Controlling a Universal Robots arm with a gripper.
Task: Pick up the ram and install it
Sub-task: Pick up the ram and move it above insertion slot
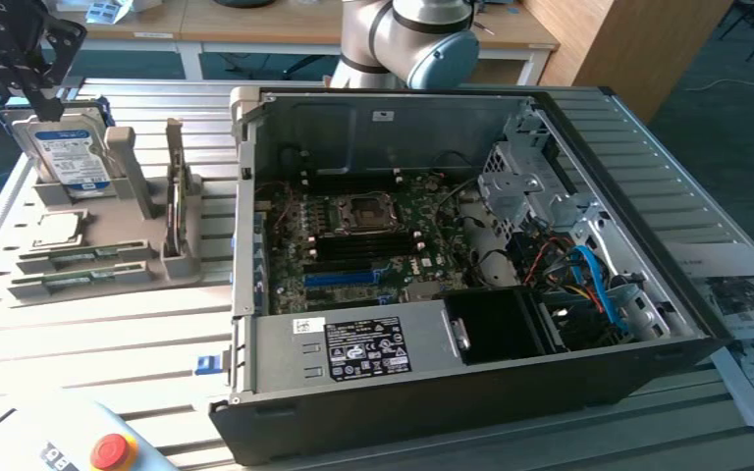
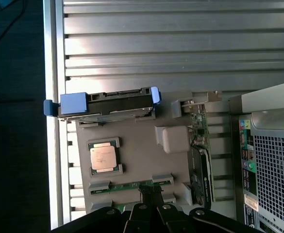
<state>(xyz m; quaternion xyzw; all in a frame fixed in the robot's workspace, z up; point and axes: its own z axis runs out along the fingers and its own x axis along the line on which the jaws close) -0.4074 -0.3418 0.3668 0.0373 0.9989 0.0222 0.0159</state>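
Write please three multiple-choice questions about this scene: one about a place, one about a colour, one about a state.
1. Where does the ram lie?
A) in the gray holder
B) on the floor
C) on a chair

2. What colour is the push button?
A) green
B) red
C) white

3. How do the fingers stand?
A) wide open
B) half open
C) shut

Key:
1 A: the green sticks rest in slots of the gray holder on the table.
2 B: its round cap is plainly red.
3 C: in the wrist view their tips meet.
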